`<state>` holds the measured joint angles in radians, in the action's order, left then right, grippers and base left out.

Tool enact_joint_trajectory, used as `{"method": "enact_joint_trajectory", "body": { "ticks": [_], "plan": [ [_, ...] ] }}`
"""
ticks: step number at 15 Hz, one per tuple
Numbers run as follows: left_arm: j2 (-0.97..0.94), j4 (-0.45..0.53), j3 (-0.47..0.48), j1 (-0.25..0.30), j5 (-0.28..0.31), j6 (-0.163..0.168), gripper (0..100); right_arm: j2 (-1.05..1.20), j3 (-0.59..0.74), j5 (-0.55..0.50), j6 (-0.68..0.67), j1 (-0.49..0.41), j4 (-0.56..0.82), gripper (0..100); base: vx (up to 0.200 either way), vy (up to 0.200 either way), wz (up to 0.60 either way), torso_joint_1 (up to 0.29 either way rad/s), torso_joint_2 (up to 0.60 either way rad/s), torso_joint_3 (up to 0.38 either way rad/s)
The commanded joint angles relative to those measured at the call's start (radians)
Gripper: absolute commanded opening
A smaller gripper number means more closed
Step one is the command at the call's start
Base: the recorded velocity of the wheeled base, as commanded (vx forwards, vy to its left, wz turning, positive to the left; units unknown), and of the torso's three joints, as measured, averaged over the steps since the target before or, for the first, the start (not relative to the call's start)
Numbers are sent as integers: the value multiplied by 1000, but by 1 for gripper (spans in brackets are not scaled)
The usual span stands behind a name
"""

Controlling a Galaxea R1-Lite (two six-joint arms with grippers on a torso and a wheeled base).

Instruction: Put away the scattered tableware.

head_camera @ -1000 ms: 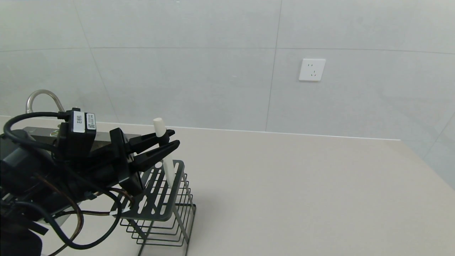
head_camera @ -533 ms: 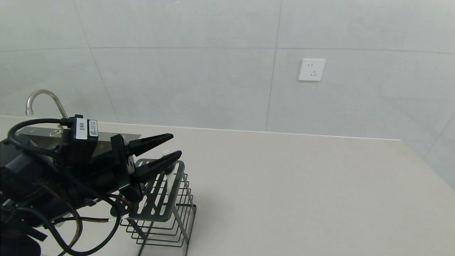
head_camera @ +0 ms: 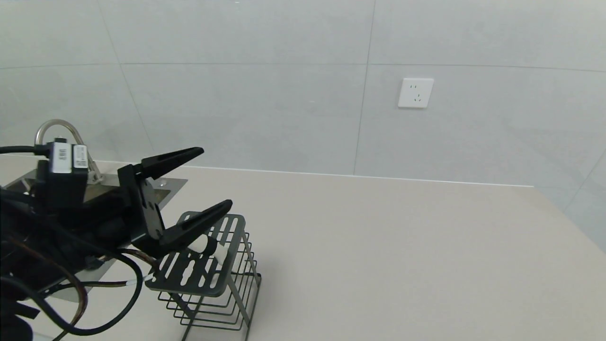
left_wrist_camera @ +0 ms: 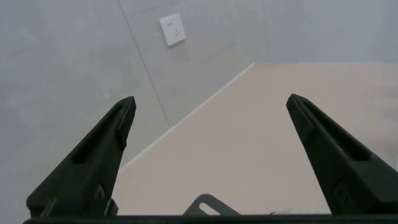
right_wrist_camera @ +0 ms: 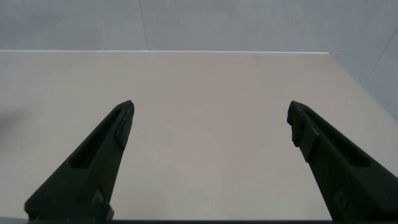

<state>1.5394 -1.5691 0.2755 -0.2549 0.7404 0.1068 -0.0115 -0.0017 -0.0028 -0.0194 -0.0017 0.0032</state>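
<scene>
A dark wire cutlery rack stands on the beige counter at the lower left of the head view. A white utensil handle lies across its slotted top plate, partly behind a finger. My left gripper hangs wide open just above the rack, its lower finger over the handle and its upper finger raised toward the sink. In the left wrist view the left gripper holds nothing, and a corner of the rack shows below. My right gripper is open over bare counter.
A steel sink with a curved faucet sits behind the left arm. The counter stretches to the right, ending at a tiled wall with a white socket.
The left gripper let go of the white utensil, which dropped into the rack and now lies on its top plate. The fingers spread wide and the arm drew back to the left.
</scene>
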Motion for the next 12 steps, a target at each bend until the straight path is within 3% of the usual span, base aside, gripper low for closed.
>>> {"method": "enact_joint_trajectory", "body": {
  "ticks": [1, 4, 6, 7, 9, 10, 12],
  "plan": [
    [-225, -2, -65, 26, -9, -15, 100, -2, 0, 0, 1, 0, 0, 100, 0, 0, 0, 0, 0, 0],
    [-544, 26, -246, 62, -47, -53, 100, -1, 0, 0, 1, 0, 0, 100, 0, 0, 0, 0, 0, 0],
    [-717, 146, -276, 74, -108, -73, 100, -2, 2, 0, 1, 0, 0, 100, 0, 0, 0, 0, 0, 0],
    [-878, 296, -276, 77, -139, -108, 100, -1, 0, 0, 1, 0, 0, 100, 0, 0, 0, 0, 0, 0],
    [-1130, 626, -257, 94, -158, -116, 100, -1, 0, 0, 1, 0, 0, 100, 0, 0, 0, 0, 0, 0],
    [-1243, 805, -226, 128, -161, -119, 100, -1, 0, 0, 1, 0, 0, 100, 0, 0, 0, 0, 0, 0],
    [-1403, 1055, -230, 189, -159, -119, 100, -1, 0, 0, 1, 0, 0, 100, 0, 0, 0, 0, 0, 0]
  ]
}}
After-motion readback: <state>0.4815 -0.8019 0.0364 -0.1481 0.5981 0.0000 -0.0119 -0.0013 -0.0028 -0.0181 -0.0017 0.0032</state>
